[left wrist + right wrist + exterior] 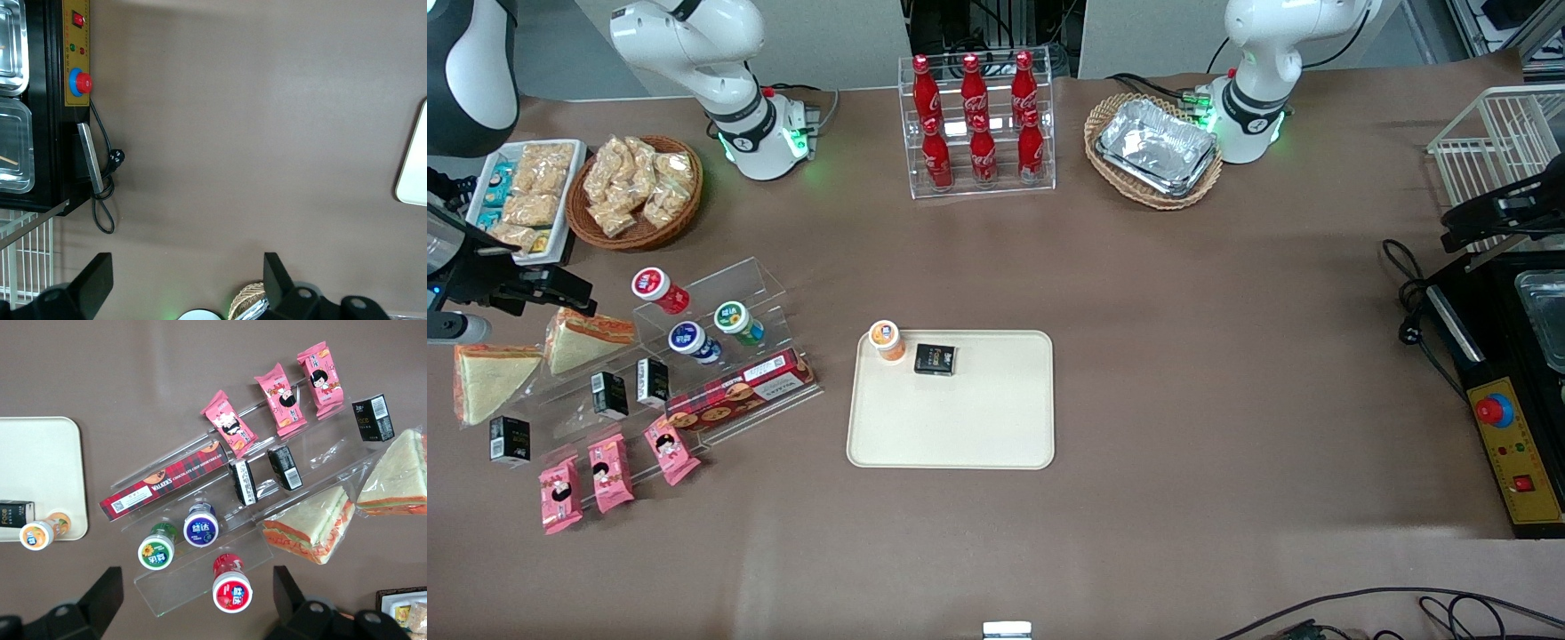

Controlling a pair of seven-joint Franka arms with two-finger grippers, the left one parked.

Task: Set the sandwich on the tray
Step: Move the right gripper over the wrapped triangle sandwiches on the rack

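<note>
"Sandwich (589, 338) first: where does it lie?" asks one.

"On the clear acrylic stand (734, 293), toward the working arm's end of the table," says the other. "It is a wrapped white-bread wedge with orange-red and green filling along its cut edge. A second sandwich (491, 380) lies just beside it, closer to that end and a little nearer the front camera."

"And the gripper (569, 292)?"

"It hovers above the stand, high up and off to the side of the sandwich. In the right wrist view its fingers (101, 595) stand spread wide, with nothing between them."

"What else does the stand carry?"

"Three small jars lie on its steps: a red-lidded jar (658, 287), a blue-lidded jar (691, 341) and a green-lidded jar (737, 322). A red tartan biscuit box (740, 393) lies on the step nearer the camera. Small black boxes (609, 395) stand beside it, and pink snack packets (612, 473) lie nearest the camera."

"Then the tray (960, 427)?"

"It sits flat on the brown table, well apart from the sandwich, toward the parked arm's end. An orange-lidded cup (887, 339) and a black carton (935, 358) rest on it along the edge farther from the camera, just beside each other. No sandwich lies on it."

"Does the wrist camera see it too?"

"One end of it, with the cup and the carton."
</note>
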